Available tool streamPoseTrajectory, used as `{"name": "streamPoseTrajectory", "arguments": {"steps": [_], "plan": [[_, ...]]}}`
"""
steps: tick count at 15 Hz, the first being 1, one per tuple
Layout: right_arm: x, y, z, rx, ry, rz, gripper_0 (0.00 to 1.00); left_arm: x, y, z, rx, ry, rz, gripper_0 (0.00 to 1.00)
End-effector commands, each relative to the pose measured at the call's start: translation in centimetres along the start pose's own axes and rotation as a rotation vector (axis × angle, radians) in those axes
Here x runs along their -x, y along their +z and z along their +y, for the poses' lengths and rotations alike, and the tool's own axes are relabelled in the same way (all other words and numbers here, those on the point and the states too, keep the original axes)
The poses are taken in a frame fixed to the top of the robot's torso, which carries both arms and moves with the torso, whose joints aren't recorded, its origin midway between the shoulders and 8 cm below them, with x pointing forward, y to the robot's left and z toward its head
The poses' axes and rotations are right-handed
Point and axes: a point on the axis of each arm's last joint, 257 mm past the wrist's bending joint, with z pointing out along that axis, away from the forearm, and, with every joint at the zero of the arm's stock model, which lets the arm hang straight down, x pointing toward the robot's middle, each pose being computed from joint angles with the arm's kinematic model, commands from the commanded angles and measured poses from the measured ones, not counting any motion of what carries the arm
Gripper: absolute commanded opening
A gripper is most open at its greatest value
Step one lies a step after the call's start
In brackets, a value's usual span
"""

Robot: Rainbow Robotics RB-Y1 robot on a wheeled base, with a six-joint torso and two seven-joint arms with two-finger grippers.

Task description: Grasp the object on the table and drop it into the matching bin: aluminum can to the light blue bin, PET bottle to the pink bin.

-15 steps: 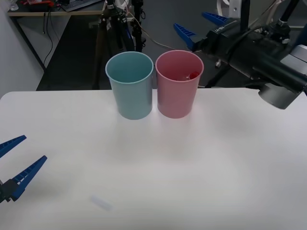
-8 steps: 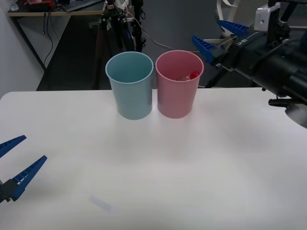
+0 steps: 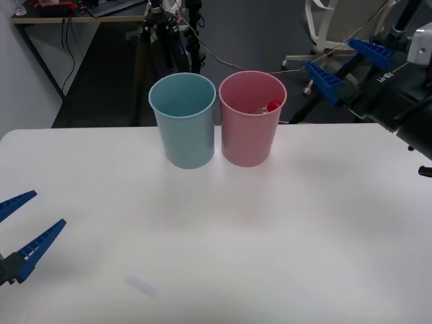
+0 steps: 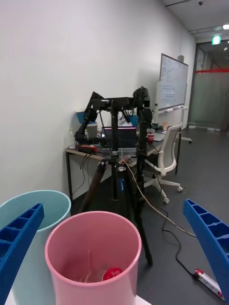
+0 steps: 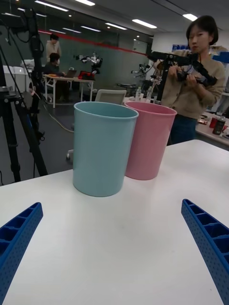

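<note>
Standing side by side on the white table point(image 3: 283, 223): pink bin point(image 3: 251, 128), light blue bin point(image 3: 185, 128).

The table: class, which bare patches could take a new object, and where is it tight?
The table is bare between the bins and its near edge, and right of the pink bin. It is tight where that bin meets the light blue bin, and near the left hand.

We see the white table point(image 3: 283, 229), smooth-topped with rounded far corners. Directly on it stand two buckets near its far edge. The pink bin point(image 3: 250, 128) is our landmark; the light blue bin point(image 3: 184, 128) stands just beside it, on its left, their rims almost touching. Both are upright on the tabletop.
</note>
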Motion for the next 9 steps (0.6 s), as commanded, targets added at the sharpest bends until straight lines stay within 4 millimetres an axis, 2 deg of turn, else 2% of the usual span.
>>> {"name": "streamPoseTrajectory", "arguments": {"steps": [1, 5, 9], "plan": [[-0.9, -1.6, 0.0, -0.013, 0.034, 0.016, 1.00, 0.0, 0.0, 0.0, 0.000, 0.000, 0.000, 1.00], [-3.4, -4.5, 1.6, 0.008, 0.142, 0.062, 1.00, 0.0, 0.0, 0.0, 0.000, 0.000, 0.000, 1.00], [-4.9, -7.1, 3.2, 0.047, 0.184, 0.051, 1.00, 0.0, 0.0, 0.0, 0.000, 0.000, 0.000, 1.00]]}}
